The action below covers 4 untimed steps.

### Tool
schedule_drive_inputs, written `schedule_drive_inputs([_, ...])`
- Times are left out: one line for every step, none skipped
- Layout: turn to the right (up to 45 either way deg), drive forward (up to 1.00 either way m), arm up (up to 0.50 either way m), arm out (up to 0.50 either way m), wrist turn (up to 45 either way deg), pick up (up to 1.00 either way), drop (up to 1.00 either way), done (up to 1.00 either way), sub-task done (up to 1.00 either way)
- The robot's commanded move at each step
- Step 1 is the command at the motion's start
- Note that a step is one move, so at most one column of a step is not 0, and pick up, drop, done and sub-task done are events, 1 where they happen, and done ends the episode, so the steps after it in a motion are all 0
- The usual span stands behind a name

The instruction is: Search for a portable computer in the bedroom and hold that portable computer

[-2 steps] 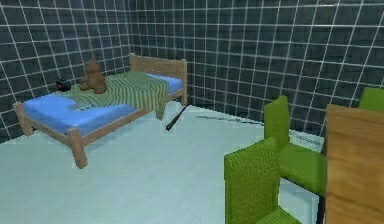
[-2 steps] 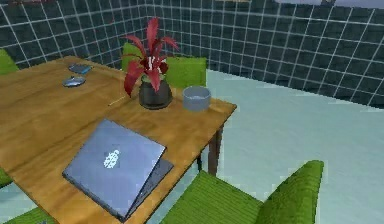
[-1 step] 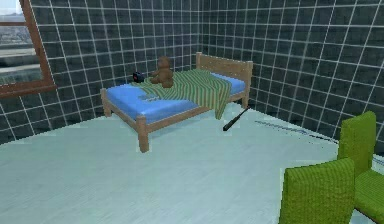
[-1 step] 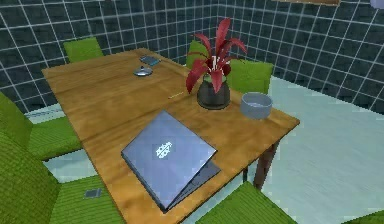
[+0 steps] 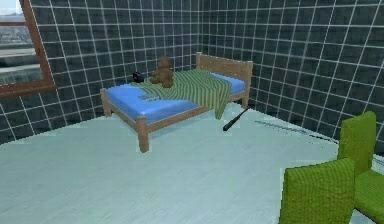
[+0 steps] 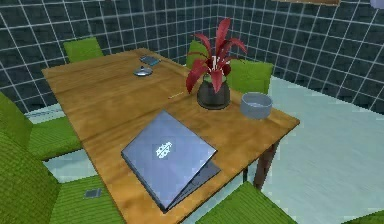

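Lying on table (image 6: 100,95), laptop (image 6: 168,155); green chair (image 6: 25,185) cropped.

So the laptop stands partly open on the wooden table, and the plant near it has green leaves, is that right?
Not quite. In the arm side view the plant has red leaves, not green. The rest holds: the laptop stands partly open on the wooden table.

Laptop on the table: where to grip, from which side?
Likely the laptop by its thin edge at the table rim, toward the arm side view's lower right, coming from that rim. It stands partly open, so its edges offer a hold; plant and bowl stand clear of it.
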Motion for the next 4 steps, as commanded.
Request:
schedule_drive_inputs([0.0,0.00,0.38,0.00,0.0,0.00,0.00,0.00,0.00])
schedule_drive_inputs([0.0,0.00,0.00,0.08,0.0,0.00,0.00,0.00,0.00])
schedule_drive_inputs([0.0,0.00,0.00,0.00,45.0,0.00,0.00,0.00,0.00])
schedule_drive_inputs([0.0,0.00,0.00,0.00,45.0,0.00,0.00,0.00,0.00])
